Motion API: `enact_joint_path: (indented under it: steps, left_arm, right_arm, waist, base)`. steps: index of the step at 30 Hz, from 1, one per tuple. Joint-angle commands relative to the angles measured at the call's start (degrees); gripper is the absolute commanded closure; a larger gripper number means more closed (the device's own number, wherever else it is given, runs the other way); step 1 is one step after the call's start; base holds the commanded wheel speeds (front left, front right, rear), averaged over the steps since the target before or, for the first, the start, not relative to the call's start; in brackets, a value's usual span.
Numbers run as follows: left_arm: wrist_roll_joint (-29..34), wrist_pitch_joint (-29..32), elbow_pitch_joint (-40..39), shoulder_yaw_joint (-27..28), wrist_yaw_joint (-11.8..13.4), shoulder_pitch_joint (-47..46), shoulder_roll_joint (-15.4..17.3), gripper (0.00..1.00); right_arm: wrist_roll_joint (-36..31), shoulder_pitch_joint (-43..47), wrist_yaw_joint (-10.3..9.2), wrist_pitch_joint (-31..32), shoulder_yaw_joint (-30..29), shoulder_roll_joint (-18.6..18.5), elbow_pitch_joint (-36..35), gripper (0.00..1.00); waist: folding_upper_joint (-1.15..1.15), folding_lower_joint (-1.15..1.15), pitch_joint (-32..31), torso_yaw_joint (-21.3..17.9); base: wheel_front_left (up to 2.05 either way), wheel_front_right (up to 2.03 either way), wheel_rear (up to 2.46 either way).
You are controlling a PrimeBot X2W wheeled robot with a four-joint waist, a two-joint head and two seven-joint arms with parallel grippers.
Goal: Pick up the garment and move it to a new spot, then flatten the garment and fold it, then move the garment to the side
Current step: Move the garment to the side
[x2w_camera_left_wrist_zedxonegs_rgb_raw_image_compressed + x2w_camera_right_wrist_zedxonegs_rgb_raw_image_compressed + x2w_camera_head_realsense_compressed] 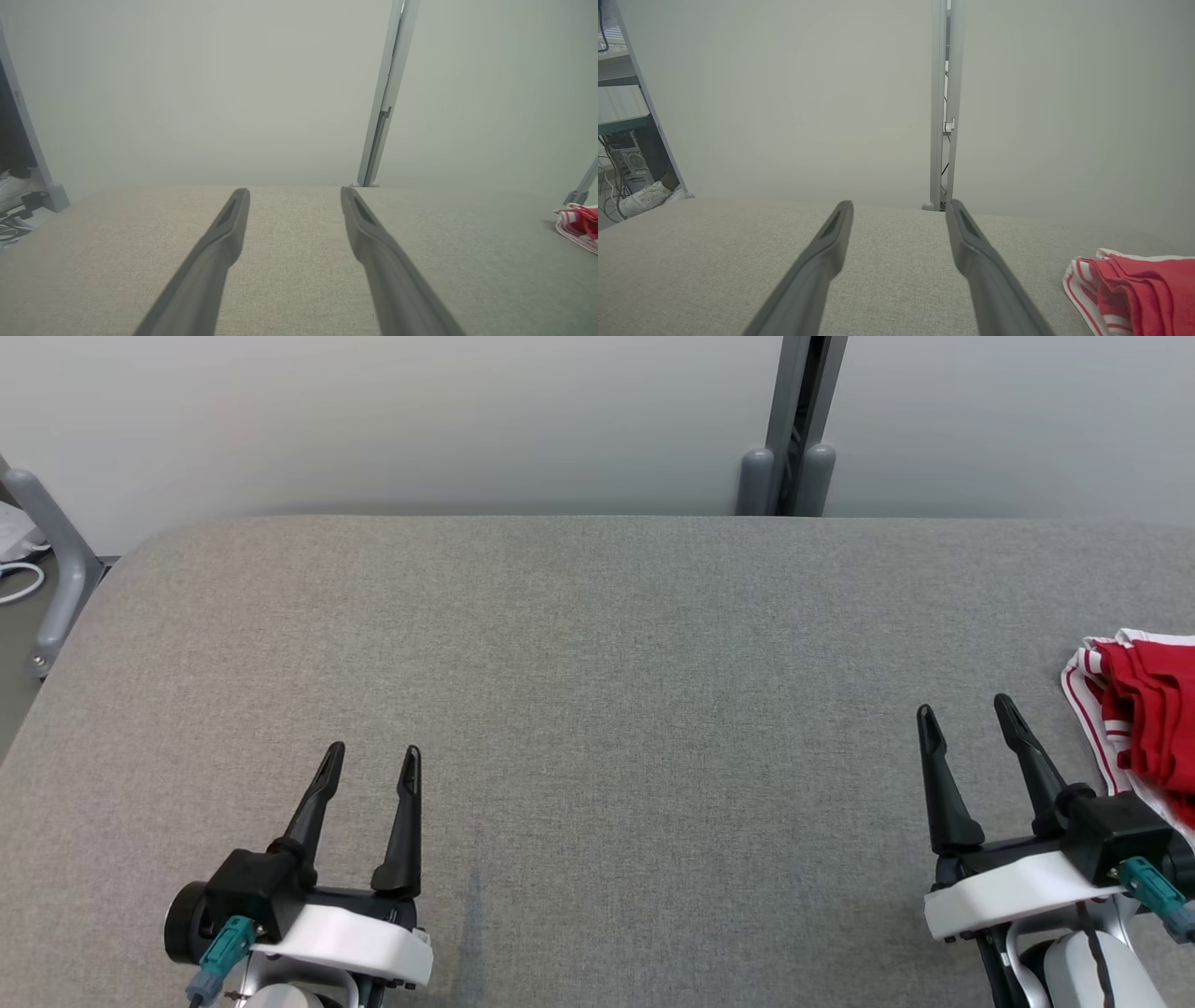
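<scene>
At 9 o'clock in the head view, off the table's rounded corner, you have one grey frame leg (56, 551) with one white cable (23, 581) beside it. The right wrist view shows one white shoe (644, 199) on the floor on that side too.

Toward 7 o'clock sits your left gripper (373, 749), over the grey fabric table (597, 644). Its two dark fingers are spread wide with nothing between them, tips aimed at 12. Bare grey cloth runs from there across the middle.

At 12 to 1 o'clock, behind the table's far edge, one grey upright post (798, 429) stands against the pale wall on two rounded feet.

Toward 5 o'clock you have your right gripper (964, 705). It also has two fingers spread wide and holding nothing, with tips leaning slightly toward 11.

At 3 to 4 o'clock lies one garment (1144, 728), red with white striped trim. It is bunched in folds on the table, just beside the right gripper's outer finger. The visible part runs roughly 12 to 6, with the striped edge facing 9 toward the gripper. The frame cuts off its right side, so you can't tell its full long axis or which end is which.
</scene>
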Motion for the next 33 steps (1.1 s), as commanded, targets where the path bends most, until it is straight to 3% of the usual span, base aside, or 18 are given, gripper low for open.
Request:
enact_joint_path:
  steps: [1,17,33]
  left_arm:
    - [-0.5,-0.1,0.2,0.4,-0.4,-0.2,0.3,0.00]
    - [-4.3,-0.1,0.4,1.3,-2.8,0.1,0.3,0.00]
    - [-5.4,-0.1,1.4,2.1,-3.3,-0.2,0.3,0.00]
  right_arm:
    - [-0.5,0.2,-0.05,-0.4,0.0,-0.1,0.3,0.00]
    - [-0.8,-0.3,-0.05,-0.4,0.3,-0.1,0.2,0.00]
    - [0.0,-0.5,-0.05,-0.4,0.1,-0.1,0.2,0.00]
  waist:
    - [0.00,0.00,0.0,-0.1]
    - [0.00,0.00,0.4,-0.4]
    - [0.00,0.00,0.5,-0.7]
  base:
    - [0.00,0.00,0.00]
    - [0.00,0.00,0.00]
    - [0.00,0.00,0.00]
